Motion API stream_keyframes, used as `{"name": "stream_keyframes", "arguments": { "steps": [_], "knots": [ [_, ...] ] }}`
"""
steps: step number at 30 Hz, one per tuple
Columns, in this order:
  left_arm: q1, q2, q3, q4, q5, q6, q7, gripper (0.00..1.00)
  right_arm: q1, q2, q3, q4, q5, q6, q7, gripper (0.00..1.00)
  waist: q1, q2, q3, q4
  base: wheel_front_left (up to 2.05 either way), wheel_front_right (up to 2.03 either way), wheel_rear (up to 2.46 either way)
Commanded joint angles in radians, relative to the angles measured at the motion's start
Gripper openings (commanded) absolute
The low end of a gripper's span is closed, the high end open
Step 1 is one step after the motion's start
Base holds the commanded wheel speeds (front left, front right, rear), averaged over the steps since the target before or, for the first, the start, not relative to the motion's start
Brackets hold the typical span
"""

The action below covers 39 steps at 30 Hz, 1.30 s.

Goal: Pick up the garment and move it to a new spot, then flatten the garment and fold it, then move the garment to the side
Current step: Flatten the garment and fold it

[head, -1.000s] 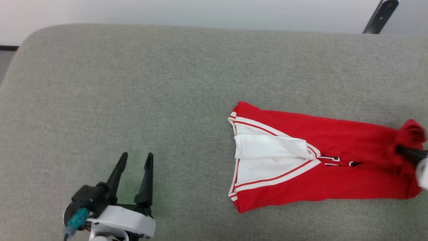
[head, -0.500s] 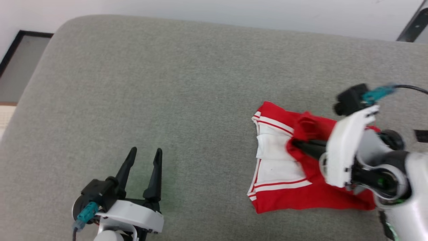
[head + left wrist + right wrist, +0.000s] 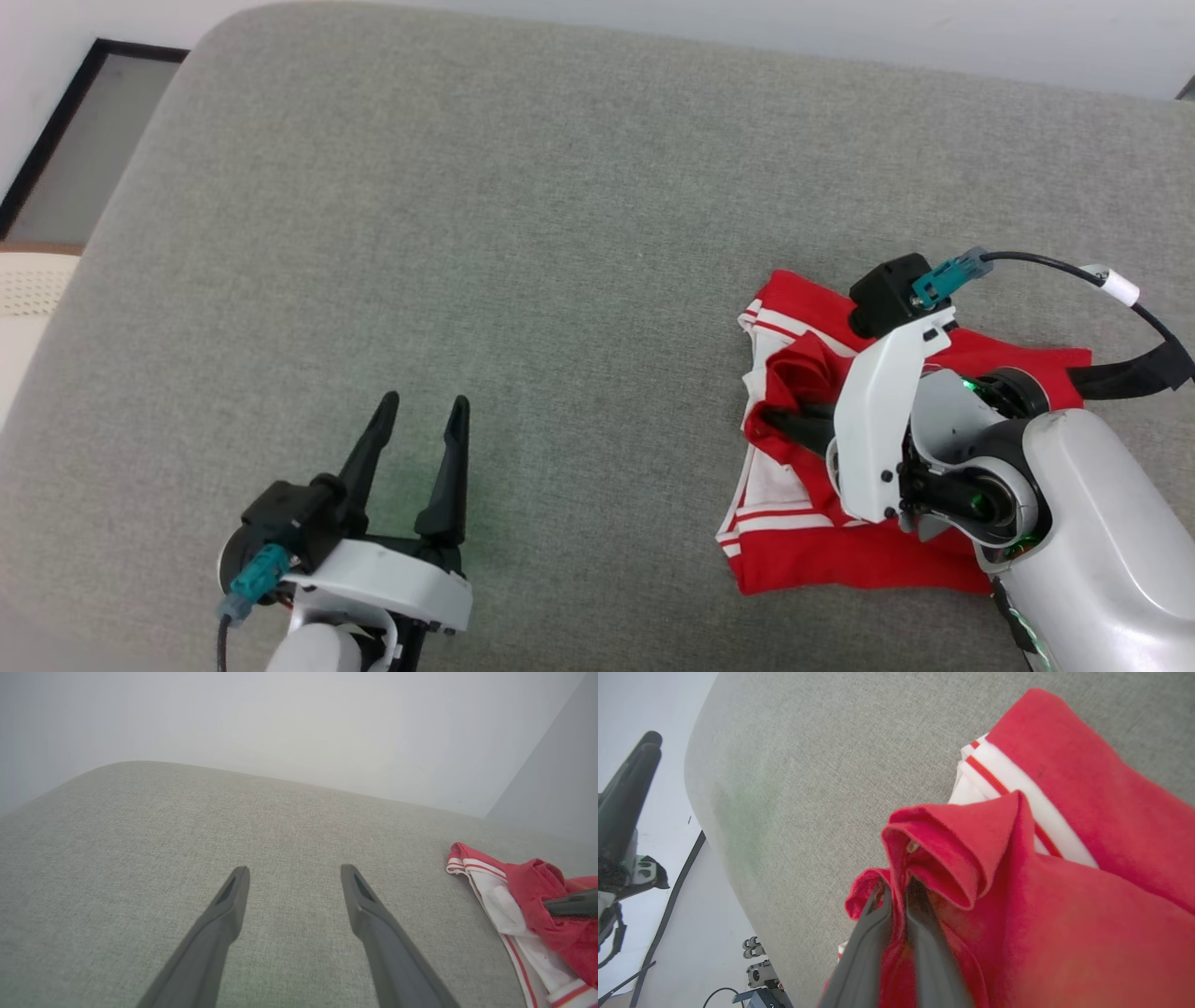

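Observation:
The garment (image 3: 840, 560) is a red shirt with white sleeves and striped trim, lying folded over itself at the right of the grey padded surface (image 3: 467, 233). My right gripper (image 3: 770, 420) is shut on a bunched red edge of it, held over the white sleeve area. The right wrist view shows that red fold (image 3: 962, 858) pinched between the two dark fingers (image 3: 896, 884). My left gripper (image 3: 420, 406) stands open over bare fabric at the lower left, well apart from the garment. In the left wrist view its fingers (image 3: 292, 870) spread wide, with the garment (image 3: 495, 896) at the right edge.
The padded surface has a rounded left edge (image 3: 103, 224), with floor and a dark-framed panel (image 3: 84, 140) beyond it. A pale wall runs along the far side. In the right wrist view, cables and small gear (image 3: 761, 970) lie on the floor below the edge.
My right gripper has carried the garment's far red end leftwards over the rest, so it now lies doubled and shorter. The head camera has shifted too. The left gripper stays open.

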Motion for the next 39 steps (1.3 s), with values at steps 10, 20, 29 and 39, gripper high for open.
{"name": "stream_keyframes", "arguments": {
  "steps": [10,20,29,39],
  "knots": [
    [-0.012,0.021,0.016,0.027,-0.012,-0.005,0.0,1.0,-0.008,-0.025,-0.008,0.007,0.07,-0.001,-0.139,1.0,0.0,0.0,-0.038,-0.076,0.0,0.0,0.0],
    [-0.02,0.047,0.02,0.071,-0.029,-0.005,0.0,1.0,0.084,-0.129,-0.082,0.007,0.029,-0.001,-0.29,1.0,0.0,0.0,-0.087,-0.168,0.0,0.0,0.0],
    [-0.029,0.075,0.046,0.115,-0.022,-0.005,0.0,1.0,0.198,-0.177,-0.191,0.051,-0.102,-0.001,-0.549,1.0,0.0,0.0,-0.12,-0.239,0.0,0.0,0.0],
    [0.048,0.084,0.086,0.118,0.002,-0.004,0.0,1.0,0.332,-0.134,-0.282,0.061,-0.18,-0.001,-0.795,1.0,0.0,0.0,-0.192,-0.263,0.0,0.0,0.0]
  ]
}}
